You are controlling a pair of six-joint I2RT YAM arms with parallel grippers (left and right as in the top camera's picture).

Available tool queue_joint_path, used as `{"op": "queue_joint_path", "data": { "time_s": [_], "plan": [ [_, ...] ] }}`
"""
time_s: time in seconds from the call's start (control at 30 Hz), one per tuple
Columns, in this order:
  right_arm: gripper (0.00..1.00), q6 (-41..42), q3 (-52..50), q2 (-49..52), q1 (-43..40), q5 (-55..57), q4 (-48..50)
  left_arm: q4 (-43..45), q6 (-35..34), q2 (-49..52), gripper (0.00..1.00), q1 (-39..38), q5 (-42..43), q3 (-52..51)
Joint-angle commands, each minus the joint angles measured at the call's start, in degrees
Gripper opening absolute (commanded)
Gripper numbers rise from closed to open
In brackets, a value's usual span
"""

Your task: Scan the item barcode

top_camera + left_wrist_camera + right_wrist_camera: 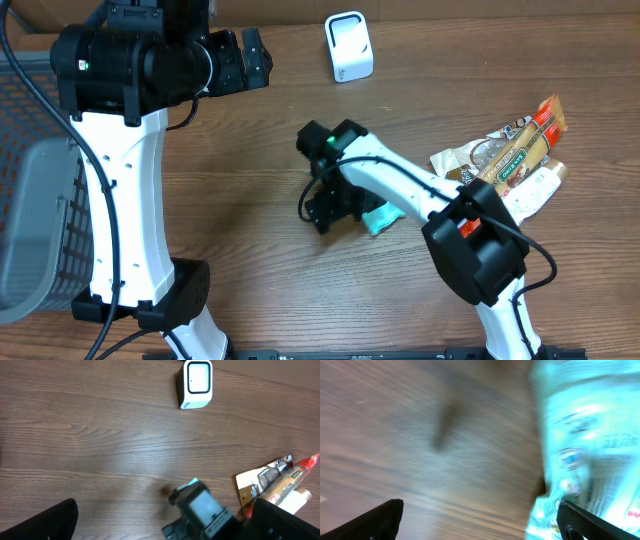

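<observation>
The item, a teal packet [381, 216], lies flat on the wooden table [240, 190], half hidden under my right arm. My right gripper [322, 208] hangs low just left of it, open. In the right wrist view the teal packet [590, 435] fills the right side, blurred, and one dark finger [592, 522] overlaps its lower edge; the right gripper [480, 515] holds nothing. No barcode shows. The white scanner [348, 47] stands at the back of the table, also the white scanner [196, 382] in the left wrist view. My left gripper [250, 58] is raised at the back left, open and empty.
A pile of snack packets [515, 155] lies at the right, with the same snack packets [272, 482] in the left wrist view. A grey mesh basket [40, 200] stands at the left edge. The right arm's wrist [200, 510] sits to the right of my left gripper [165, 530].
</observation>
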Motion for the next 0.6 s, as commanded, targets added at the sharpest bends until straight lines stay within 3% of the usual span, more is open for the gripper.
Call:
{"op": "queue_joint_path", "data": {
  "time_s": [0.0, 0.13, 0.33, 0.57],
  "plan": [
    [1.00, -0.66, 0.81, -0.44, -3.30, 5.70, -0.07, 0.22, 0.90, 0.46, 0.99, -0.11, -0.42, 0.33],
    [1.00, -0.11, 3.02, -4.68, -5.97, 4.02, 1.97, 0.22, 0.87, 0.46, 1.00, -0.17, -0.42, 0.33],
    [1.00, 10.21, 3.02, -13.75, -13.55, 0.04, 4.63, 0.22, 0.87, 0.46, 1.00, -0.22, -0.42, 0.33],
    [0.98, 17.97, -3.32, -14.45, -22.08, -5.79, 6.34, 0.22, 0.90, 0.46, 0.99, -0.11, -0.42, 0.33]
  ]
}}
